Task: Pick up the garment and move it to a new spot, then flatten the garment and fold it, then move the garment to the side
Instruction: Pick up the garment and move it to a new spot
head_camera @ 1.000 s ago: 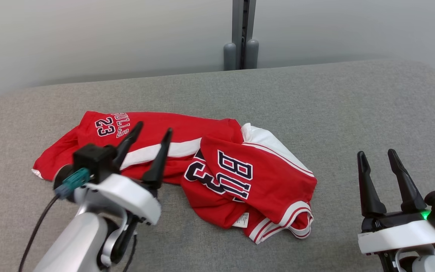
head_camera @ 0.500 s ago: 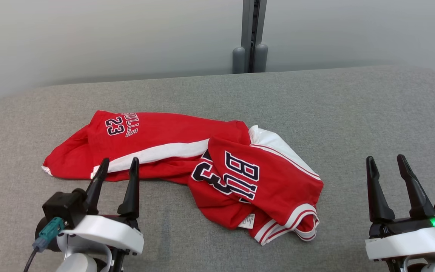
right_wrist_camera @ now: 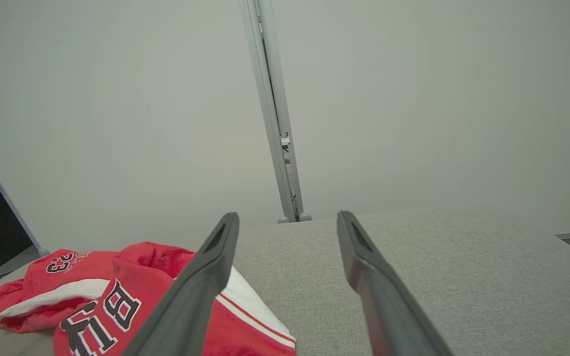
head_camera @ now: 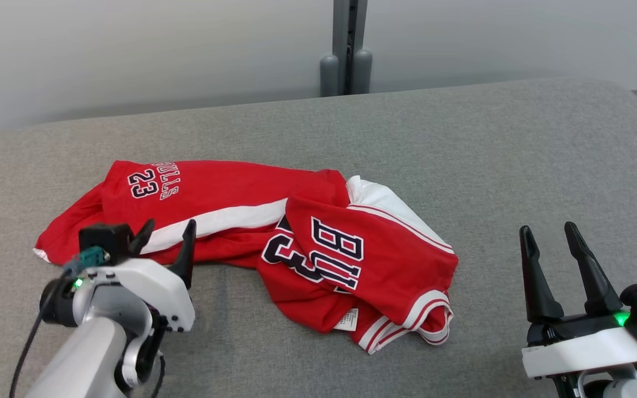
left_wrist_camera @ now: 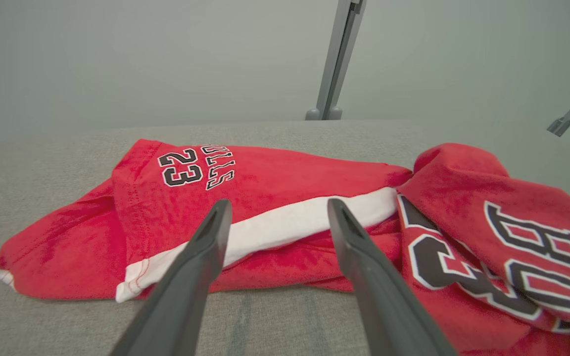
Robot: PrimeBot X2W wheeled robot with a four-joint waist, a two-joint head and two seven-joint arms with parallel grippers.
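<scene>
Garment (head_camera: 274,243) crumpled on pad (head_camera: 462,166); L gripper (head_camera: 169,226) at its edge, R gripper (head_camera: 547,228) apart, both spread wide, empty.

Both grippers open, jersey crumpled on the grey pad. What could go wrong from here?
1. The open left gripper aims at the garment near its white stripe, where layers overlap: it might pinch one layer or a bunch.
2. The garment's right part lies folded over itself; a one-sided lift would likely leave it tangled.
3. The open right gripper stands apart from the garment, unable to help yet.
</scene>
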